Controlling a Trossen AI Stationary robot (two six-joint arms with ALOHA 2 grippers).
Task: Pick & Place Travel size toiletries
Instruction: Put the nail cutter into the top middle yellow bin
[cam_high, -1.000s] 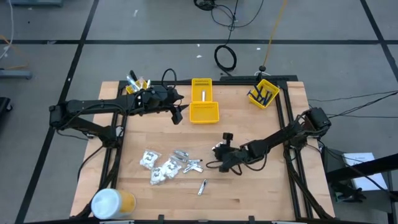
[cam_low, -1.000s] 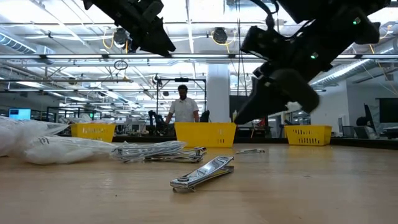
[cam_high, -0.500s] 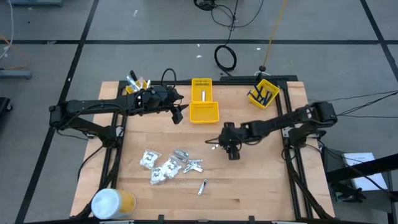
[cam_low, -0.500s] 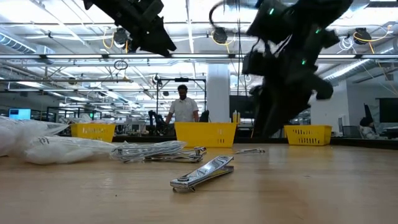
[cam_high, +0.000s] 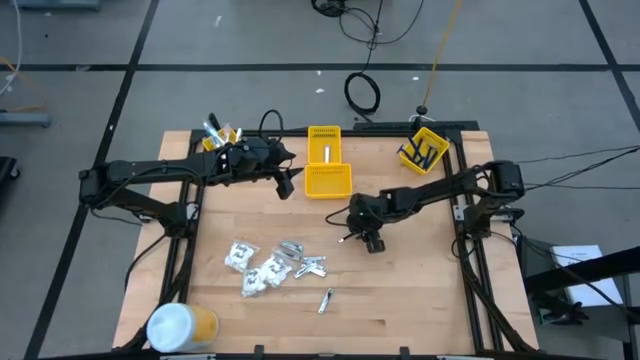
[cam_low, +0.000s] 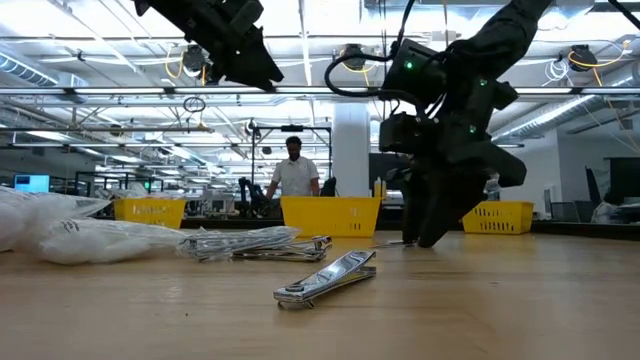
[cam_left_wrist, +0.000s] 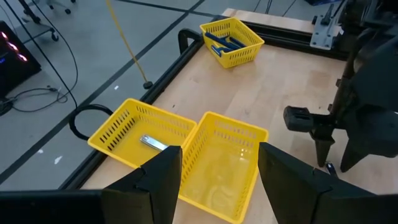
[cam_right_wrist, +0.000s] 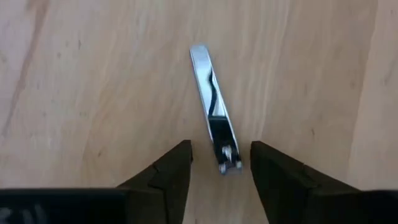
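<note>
A small silvery nail clipper (cam_right_wrist: 213, 106) lies flat on the wooden table near its middle (cam_high: 344, 238). My right gripper (cam_right_wrist: 221, 155) points steeply down over it and is open, one finger on each side of the clipper's near end without touching it (cam_low: 425, 238). A heap of white crinkly packets and silvery toiletries (cam_high: 270, 262) rests on the table toward the near left. One more clipper (cam_low: 325, 278) lies apart from the heap, nearer the front edge. My left gripper (cam_left_wrist: 217, 186) hangs open in the air by the middle yellow bins, holding nothing.
Two joined yellow bins (cam_high: 326, 165) stand at the far middle, the farther one with a silvery item inside (cam_left_wrist: 152, 143). A bin with dark blue razors (cam_high: 424, 150) is at the far right and another bin (cam_high: 222, 135) at the far left. A white-and-yellow cylinder (cam_high: 180, 325) stands at the near left corner.
My right arm has shifted only a little, keeping its gripper near the middle of the table. The gripper has turned, tipped more steeply down and sunk over the lone clipper. The clipper and the heap have stayed put.
</note>
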